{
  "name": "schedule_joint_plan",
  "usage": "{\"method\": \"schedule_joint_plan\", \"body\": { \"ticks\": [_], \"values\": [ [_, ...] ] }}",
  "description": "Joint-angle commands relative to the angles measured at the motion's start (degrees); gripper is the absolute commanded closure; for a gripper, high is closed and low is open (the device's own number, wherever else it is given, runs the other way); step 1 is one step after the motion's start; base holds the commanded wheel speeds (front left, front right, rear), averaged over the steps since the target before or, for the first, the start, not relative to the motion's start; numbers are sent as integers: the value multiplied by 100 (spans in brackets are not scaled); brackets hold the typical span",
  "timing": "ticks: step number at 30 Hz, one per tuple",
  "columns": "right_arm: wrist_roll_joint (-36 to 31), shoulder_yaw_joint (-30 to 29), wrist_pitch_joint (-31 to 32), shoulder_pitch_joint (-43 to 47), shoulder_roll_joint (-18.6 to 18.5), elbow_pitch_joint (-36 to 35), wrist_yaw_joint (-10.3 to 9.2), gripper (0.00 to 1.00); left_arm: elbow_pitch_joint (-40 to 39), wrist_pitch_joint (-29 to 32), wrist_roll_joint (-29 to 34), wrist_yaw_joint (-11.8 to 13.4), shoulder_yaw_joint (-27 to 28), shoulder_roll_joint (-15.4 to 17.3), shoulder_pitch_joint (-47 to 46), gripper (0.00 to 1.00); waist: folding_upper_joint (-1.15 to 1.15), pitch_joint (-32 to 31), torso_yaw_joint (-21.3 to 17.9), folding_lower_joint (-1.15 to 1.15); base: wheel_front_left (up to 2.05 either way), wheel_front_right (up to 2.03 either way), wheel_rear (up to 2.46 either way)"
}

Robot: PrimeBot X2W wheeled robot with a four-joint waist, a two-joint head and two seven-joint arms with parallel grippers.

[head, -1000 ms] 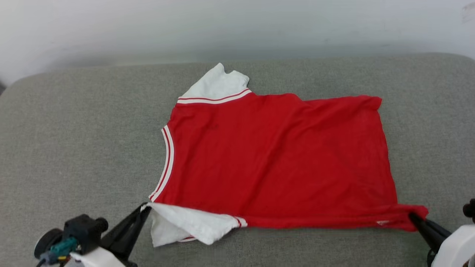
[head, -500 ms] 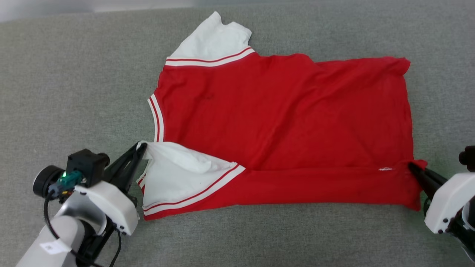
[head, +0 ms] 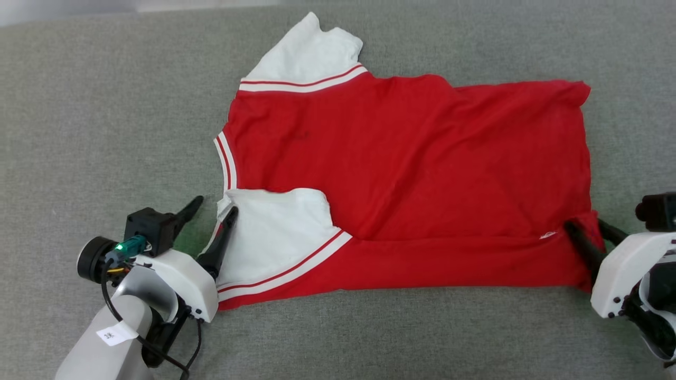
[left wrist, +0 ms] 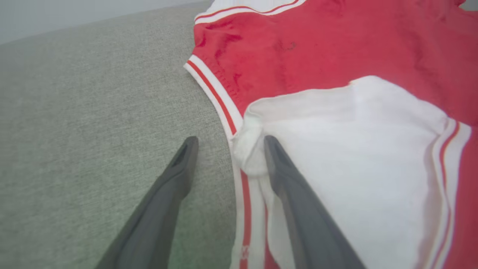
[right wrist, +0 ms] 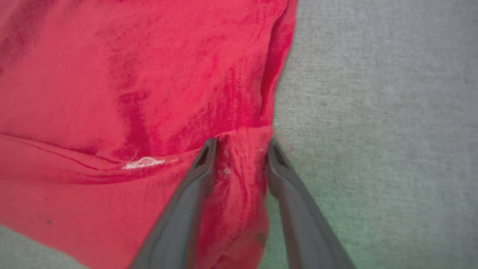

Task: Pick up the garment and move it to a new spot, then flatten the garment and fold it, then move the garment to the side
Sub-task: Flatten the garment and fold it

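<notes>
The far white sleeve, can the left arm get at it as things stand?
Probably yes: the left gripper is open, and nothing stands on the grey surface between it and the far white sleeve.

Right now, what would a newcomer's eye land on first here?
The red garment with white sleeves, spread across the grey fabric surface, its near edge folded over onto itself. The left gripper stands open at the near white sleeve, one finger resting on the cloth. The right gripper straddles the red hem corner at the right, fingers parted.
</notes>
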Motion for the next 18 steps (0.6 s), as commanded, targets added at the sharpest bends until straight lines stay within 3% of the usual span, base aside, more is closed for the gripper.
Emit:
{"method": "schedule_joint_plan", "body": {
  "ticks": [1, 8, 13, 18],
  "values": [
    [-131, 107, 6, 30, -10, 77, -10, 0, 57, -85, -61, 97, 58, -64, 43, 0, 0, -123, -7, -1, 0, 0, 0],
    [-473, 10, 61, 331, 28, -183, -8, 0, -203, -163, -268, 557, 276, -214, 535, 0, 0, -569, -39, -1, 0, 0, 0],
    [-733, -294, 266, 598, 285, -346, -8, 0, -645, 90, -398, 799, 307, -181, 989, 0, 0, -773, -58, -1, 0, 0, 0],
    [-1083, -787, 607, 978, 798, -655, -8, 0, -1361, 537, -693, 1202, 434, -172, 1710, 0, 0, -884, -123, -1, 0, 0, 0]
  ]
}}
